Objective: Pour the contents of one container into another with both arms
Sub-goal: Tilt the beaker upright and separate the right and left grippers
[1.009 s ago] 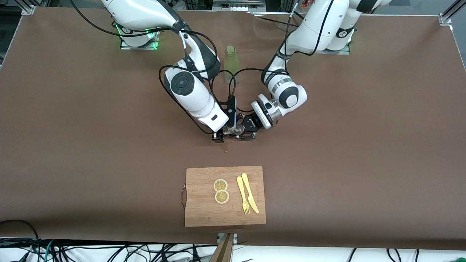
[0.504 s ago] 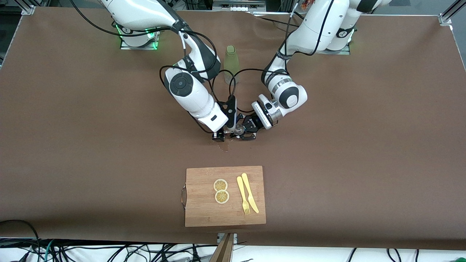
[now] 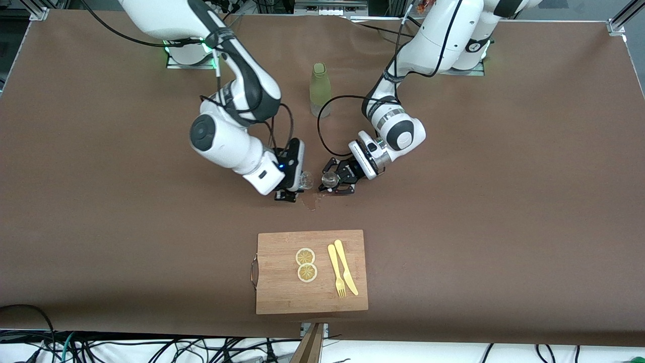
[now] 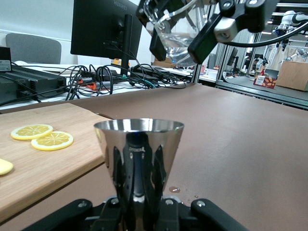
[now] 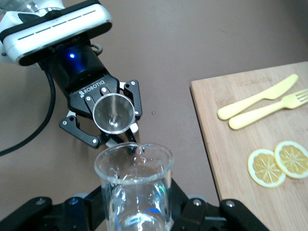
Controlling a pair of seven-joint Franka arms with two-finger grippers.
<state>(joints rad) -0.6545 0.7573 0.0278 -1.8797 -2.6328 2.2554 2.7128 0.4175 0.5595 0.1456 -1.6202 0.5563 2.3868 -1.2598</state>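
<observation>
Gripping a clear glass beaker [image 5: 134, 192], right gripper [image 3: 291, 190]; left gripper [image 3: 338, 185] clamps conical steel cup [image 4: 138, 161].

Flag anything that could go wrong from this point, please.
1. The right pincer holds a clear beaker apart from the metal cup in the left pincer; pouring now could miss.
2. Droplets already lie on the table; more spill could reach the cutting board.
</observation>
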